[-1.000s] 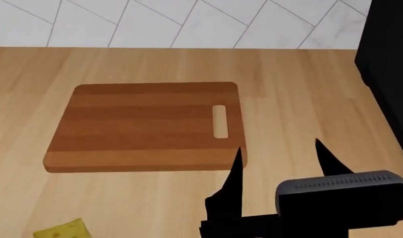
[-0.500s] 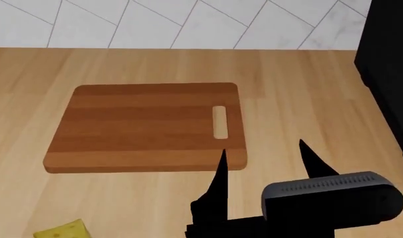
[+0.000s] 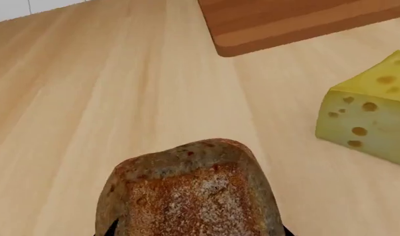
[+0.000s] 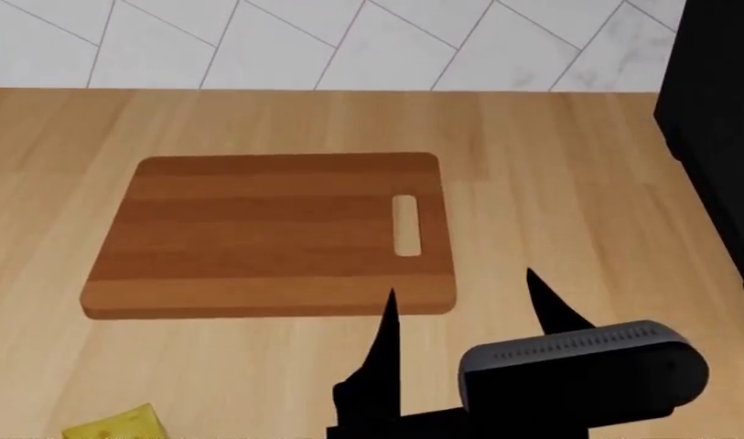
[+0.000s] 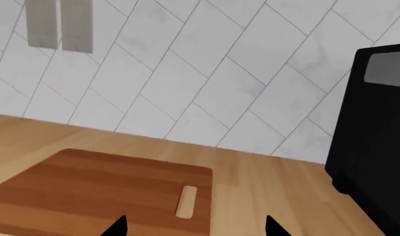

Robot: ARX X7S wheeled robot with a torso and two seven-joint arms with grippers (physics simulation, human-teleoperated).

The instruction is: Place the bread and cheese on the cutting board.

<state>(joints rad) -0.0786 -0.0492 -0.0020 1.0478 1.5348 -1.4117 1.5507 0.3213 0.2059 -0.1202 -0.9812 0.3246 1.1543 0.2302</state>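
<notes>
The bread [image 3: 193, 191], a speckled brown loaf, fills the near part of the left wrist view. My left gripper [image 3: 196, 232] straddles it. Only thin black slivers of its fingers [image 3: 113, 229] show at the loaf's two sides, so its grip is unclear. The yellow holed cheese [image 3: 370, 118] stands on the counter just beside the loaf, and shows at the near left in the head view [image 4: 115, 425]. The striped cutting board [image 4: 262, 233] lies bare beyond them. My right gripper [image 4: 459, 283] hovers open and empty by the board's near handle corner [image 5: 194, 220].
A black appliance [image 4: 714, 137] stands along the counter's right side, also visible in the right wrist view [image 5: 377, 132]. A white tiled wall [image 4: 347, 41] closes off the back, with a grey outlet plate [image 5: 58, 24] on it.
My right gripper has drawn back toward the near edge and a little left, staying open. The board and cheese have not moved.
</notes>
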